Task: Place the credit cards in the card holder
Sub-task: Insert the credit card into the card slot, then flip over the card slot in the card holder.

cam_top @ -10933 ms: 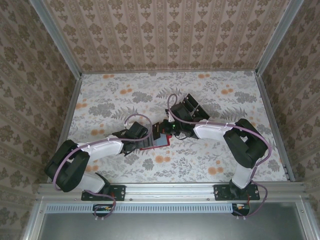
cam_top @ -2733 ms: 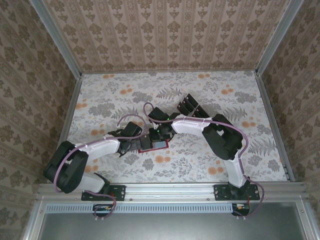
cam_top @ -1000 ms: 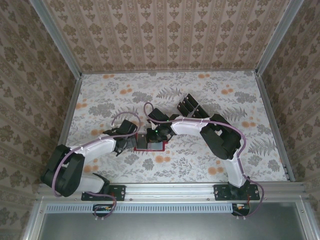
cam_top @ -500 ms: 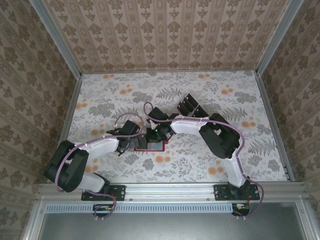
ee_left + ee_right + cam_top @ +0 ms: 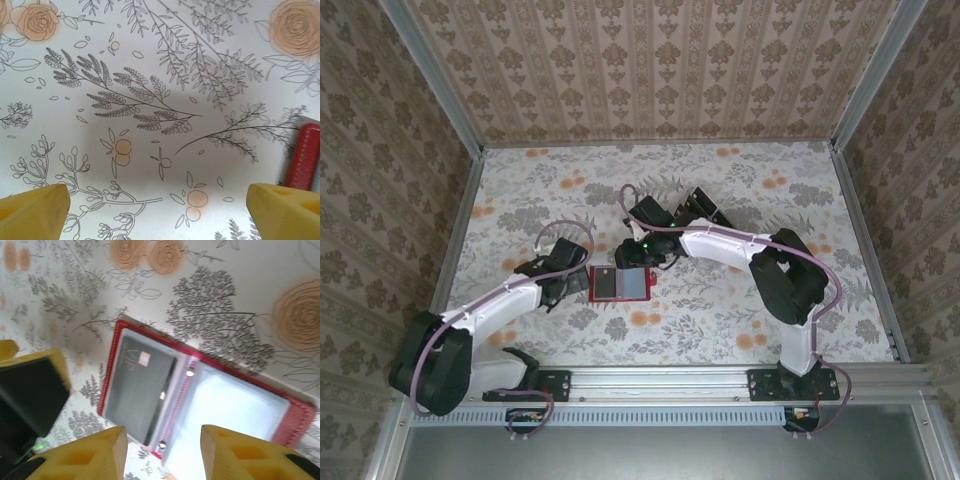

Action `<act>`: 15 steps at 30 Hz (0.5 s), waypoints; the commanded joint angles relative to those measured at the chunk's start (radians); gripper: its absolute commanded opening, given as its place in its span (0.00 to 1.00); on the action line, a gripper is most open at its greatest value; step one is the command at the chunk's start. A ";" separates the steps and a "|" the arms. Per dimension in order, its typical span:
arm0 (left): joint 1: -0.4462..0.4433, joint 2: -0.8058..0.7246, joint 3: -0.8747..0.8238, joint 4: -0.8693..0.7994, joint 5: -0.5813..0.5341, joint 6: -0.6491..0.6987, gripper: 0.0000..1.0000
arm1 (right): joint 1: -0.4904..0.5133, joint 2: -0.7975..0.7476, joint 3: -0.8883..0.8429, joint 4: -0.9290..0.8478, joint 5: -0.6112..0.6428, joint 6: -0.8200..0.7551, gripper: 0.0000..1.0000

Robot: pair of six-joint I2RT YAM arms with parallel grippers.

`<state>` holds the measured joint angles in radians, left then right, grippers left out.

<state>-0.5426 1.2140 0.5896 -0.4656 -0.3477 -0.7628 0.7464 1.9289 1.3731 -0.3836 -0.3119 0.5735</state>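
Left claw (image 5: 160,212) is spread wide and empty, low over the table (image 5: 520,190), just beside the card holder (image 5: 621,284). Right claw (image 5: 162,455) is parted, gripping nothing, above it. It lies open and flat mid-table, slightly toward the near edge. One black credit card (image 5: 140,390) sits in the pocket nearer the table's left edge.

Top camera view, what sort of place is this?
Likely a robot test booth, not a home: wallpaper panels box in a floral-covered table, aluminium framing edges it, and a left arm and right arm are bolted at its near edge.
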 commanded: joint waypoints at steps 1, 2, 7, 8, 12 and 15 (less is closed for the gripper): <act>-0.006 -0.036 0.017 -0.022 0.025 0.026 1.00 | 0.002 0.015 0.014 -0.089 0.056 -0.059 0.46; -0.011 -0.040 0.023 -0.024 0.031 0.029 1.00 | 0.002 0.023 0.019 -0.093 0.063 -0.064 0.46; -0.040 -0.036 0.047 -0.026 0.039 0.034 1.00 | 0.001 0.055 0.030 -0.099 0.078 -0.080 0.48; -0.047 -0.033 0.047 -0.022 0.042 0.036 1.00 | 0.002 0.063 0.032 -0.100 0.079 -0.082 0.48; -0.070 -0.016 0.050 -0.009 0.042 0.030 1.00 | 0.002 0.085 0.037 -0.097 0.069 -0.084 0.48; -0.090 -0.007 0.046 0.007 0.043 0.026 1.00 | 0.004 0.099 0.036 -0.093 0.062 -0.083 0.48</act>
<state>-0.6170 1.1965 0.6155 -0.4641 -0.3099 -0.7479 0.7448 2.0056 1.3800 -0.4526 -0.2604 0.5079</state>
